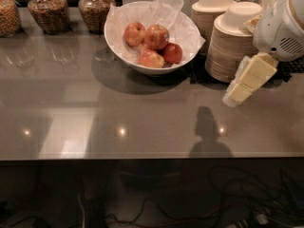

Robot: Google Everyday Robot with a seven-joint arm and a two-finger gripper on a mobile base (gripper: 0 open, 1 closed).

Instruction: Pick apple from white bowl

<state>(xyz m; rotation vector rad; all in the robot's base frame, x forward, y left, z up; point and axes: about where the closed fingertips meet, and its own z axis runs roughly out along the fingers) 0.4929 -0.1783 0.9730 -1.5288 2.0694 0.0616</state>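
Note:
The white bowl [116, 42], lined with crinkled white paper, stands at the back middle of the grey counter. It holds several apples. The apple [156, 36], large and red-orange, sits at the top centre of the pile. A paler yellow-orange apple [134, 33] lies to its left, a smaller dark red one [173, 52] to its right, and another [151, 59] in front. My gripper [248, 80], cream-coloured on a white arm [282, 30], hangs over the counter to the right of the bowl, in front of the paper bowls, and is apart from the bowl.
Two stacks of beige paper bowls [235, 44] stand right of the white bowl, close behind my gripper. Three glass jars of dry food [47, 11] line the back left. The grey counter [118, 113] runs forward to its front edge.

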